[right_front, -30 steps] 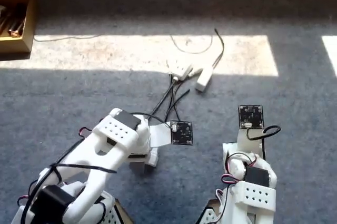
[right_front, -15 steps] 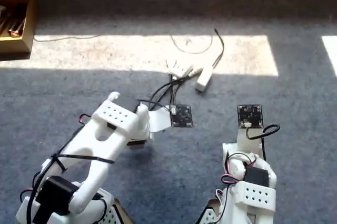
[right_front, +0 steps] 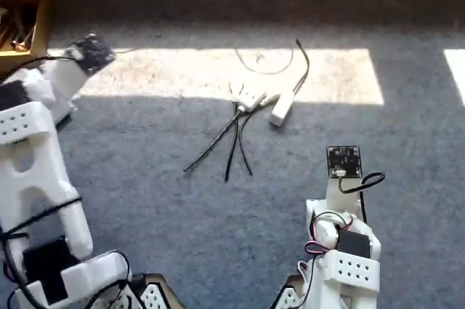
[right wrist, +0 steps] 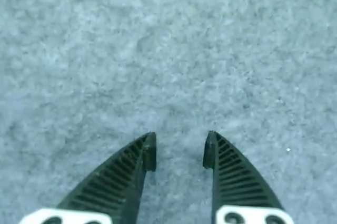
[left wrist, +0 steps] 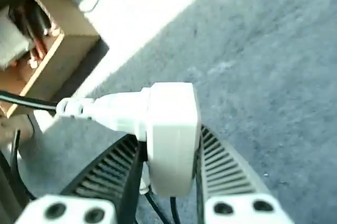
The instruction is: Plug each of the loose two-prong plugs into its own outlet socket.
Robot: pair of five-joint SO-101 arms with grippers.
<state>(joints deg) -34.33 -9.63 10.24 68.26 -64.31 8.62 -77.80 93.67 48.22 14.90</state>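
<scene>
Left jaws clamp a white outlet block with a plug (left wrist: 168,134) in it; right jaws gape, empty. Next, I reckon, it travels toward the wooden box.

A white outlet block with a plug (left wrist: 168,134) in it is sitting between black ribbed fingers (left wrist: 105,176) over speckled blue-grey carpet (left wrist: 263,66), while black cables (right_front: 234,142), a white outlet strip (right_front: 282,110), a tan wooden box (right_front: 33,33) and two white arms (right_front: 33,163) are showing against that carpet, a pale sunlit band (right_front: 182,73) crossing it.

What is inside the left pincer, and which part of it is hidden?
A white outlet block with a corded plug in it, clamped in the left pincer. The plug's prongs cannot be seen; the outlet block covers them.
</scene>
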